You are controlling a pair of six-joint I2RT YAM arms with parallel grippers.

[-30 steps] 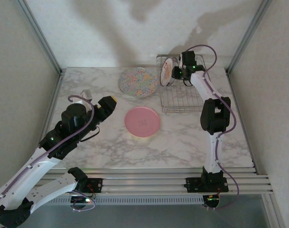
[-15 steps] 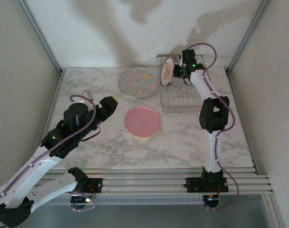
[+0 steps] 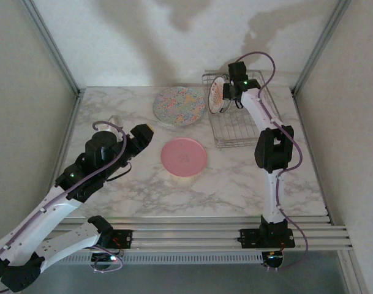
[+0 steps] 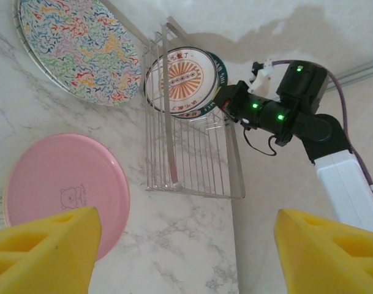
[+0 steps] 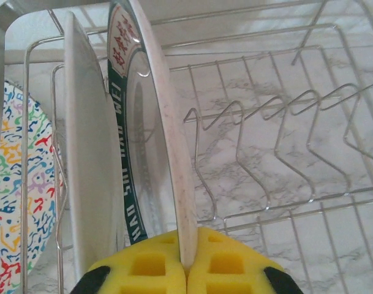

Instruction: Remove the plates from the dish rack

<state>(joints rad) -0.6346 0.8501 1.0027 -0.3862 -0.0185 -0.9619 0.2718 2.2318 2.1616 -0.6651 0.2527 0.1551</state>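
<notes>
Right pincer (image 5: pixel 186 260) clenched on an upright plate (image 5: pixel 174 159) in the dish rack (image 3: pixel 235 125); marble worktop (image 3: pixel 143 190), pale walls.
Rack sits far right on the worktop. Floral plate (image 3: pixel 179 105) and pink plate (image 3: pixel 184 157) lie flat on grey-veined marble. Left pincer (image 3: pixel 140 136) released, over the near-left. Metal frame posts (image 3: pixel 51 46) at the corners.

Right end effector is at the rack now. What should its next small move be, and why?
Probably a slow, straight lift. The right end effector is shut on the rim of the green-banded plate, which stands upright in the dish rack close beside a pale plate. A vertical pull should free it without knocking that neighbour.
</notes>
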